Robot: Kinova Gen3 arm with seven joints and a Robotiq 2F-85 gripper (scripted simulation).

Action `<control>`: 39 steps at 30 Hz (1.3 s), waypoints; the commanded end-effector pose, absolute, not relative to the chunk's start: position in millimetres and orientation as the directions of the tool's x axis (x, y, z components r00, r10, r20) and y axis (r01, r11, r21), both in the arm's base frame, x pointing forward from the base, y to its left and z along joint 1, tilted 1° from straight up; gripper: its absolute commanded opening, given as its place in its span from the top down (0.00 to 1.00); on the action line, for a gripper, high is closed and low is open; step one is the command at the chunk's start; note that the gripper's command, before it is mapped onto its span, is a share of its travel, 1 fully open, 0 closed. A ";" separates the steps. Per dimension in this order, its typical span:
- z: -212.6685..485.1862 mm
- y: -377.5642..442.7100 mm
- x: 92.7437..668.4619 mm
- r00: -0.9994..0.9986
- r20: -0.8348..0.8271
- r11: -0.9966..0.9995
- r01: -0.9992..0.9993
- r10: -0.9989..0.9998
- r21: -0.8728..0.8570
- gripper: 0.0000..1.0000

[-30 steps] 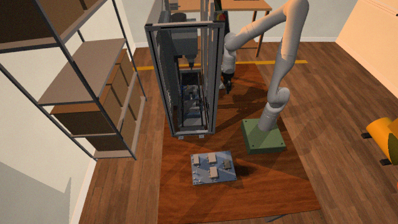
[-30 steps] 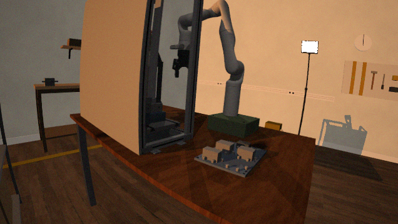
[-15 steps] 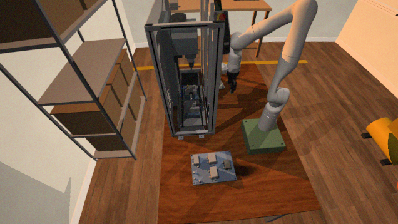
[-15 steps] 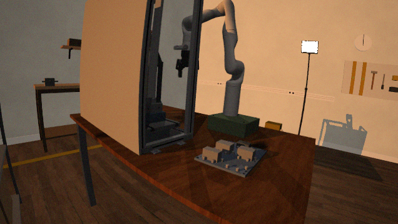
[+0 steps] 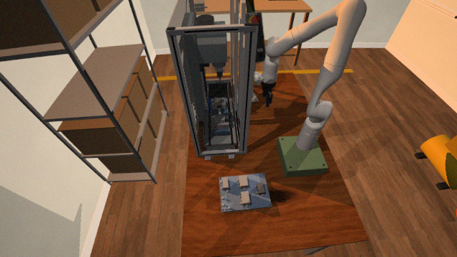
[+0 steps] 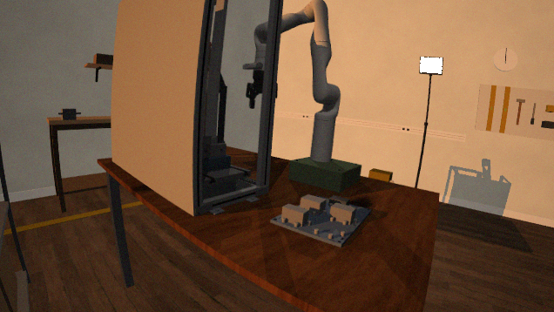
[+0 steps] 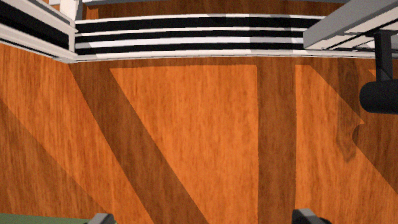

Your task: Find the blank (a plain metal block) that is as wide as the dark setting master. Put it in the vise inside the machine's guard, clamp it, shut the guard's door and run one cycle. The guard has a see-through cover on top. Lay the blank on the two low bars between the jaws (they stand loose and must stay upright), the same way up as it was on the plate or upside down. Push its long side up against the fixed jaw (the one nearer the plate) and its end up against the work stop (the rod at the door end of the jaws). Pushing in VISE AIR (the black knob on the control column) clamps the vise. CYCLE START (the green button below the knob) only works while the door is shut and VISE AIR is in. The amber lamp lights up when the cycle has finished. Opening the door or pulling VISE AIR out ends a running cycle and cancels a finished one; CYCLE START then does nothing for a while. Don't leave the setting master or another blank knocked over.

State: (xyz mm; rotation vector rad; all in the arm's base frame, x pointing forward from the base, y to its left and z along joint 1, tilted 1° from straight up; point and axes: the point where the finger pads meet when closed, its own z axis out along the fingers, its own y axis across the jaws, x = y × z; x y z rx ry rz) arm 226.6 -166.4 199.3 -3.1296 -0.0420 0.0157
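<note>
Reference landmark: the guard [image 5: 246, 93] [image 6: 199, 131] [image 7: 190, 52], a tall framed enclosure standing on the worktop [image 5: 223, 237] [image 6: 392, 261] [image 7: 210, 120].

Blank location: the plate [image 5: 233, 205] [image 6: 305, 231] lies flat on the worktop, just beyond one end of the guard and apart from it. It carries three pale blanks: one on the side nearer the guard, toward the arm [image 5: 243, 181] [image 6: 313, 202]; a second beside it at the corner [image 5: 225, 183] [image 6: 294, 214]; a third farther from the guard [image 5: 245, 197] [image 6: 343, 213]. The dark setting master [image 5: 260, 188] [image 6: 339, 200] sits at the arm-base side of the plate. Which blank matches its width cannot be determined from these views.

Claw: the claw [image 5: 268, 104] [image 6: 252, 106] [image 7: 204, 218] is released. Its fingertips are well apart, with nothing visible between them. It points downward beside the guard's long side, above the worktop, at a position farther from the plate than the arm base [image 5: 303, 173] [image 6: 311, 178].

Machine: the spindle [image 5: 220, 72] is inside the guard, above the vise [image 5: 220, 109]. Vise contents are too small and dark to identify. The control column [image 5: 260, 47] stands beside the guard, toward the end remote from the plate. A black cylindrical handle [image 7: 381, 97] is mounted on a bracket at the guard's side.

Compared with a second ago, the gripper [image 5: 269, 103] [image 6: 251, 105] [image 7: 202, 217] is a little farther from the machine's guard [image 5: 248, 90] [image 6: 268, 100] [image 7: 200, 53], having shifted toward the right of the top view. The forearm [image 5: 305, 29] [image 6: 296, 21] goes with it, and the elbow [image 5: 353, 7] [image 6: 319, 5] sits farther right in both the top and exterior views. In the top view the elbow is also slightly lower, its rounded end showing more fully below the upper edge. Most of this shift falls between the two earlier moments; since half a second ago, the arm's position differs only slightly.
</note>
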 end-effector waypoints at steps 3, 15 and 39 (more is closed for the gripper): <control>199.5 -166.5 226.8 1.000 -0.009 -1.000 0.027 0.027 -0.011 0.90; 199.5 -166.5 226.8 1.000 -0.009 -1.000 0.027 0.027 -0.011 0.90; 244.5 -188.1 229.9 0.984 0.117 -0.986 -0.147 -0.137 0.077 0.90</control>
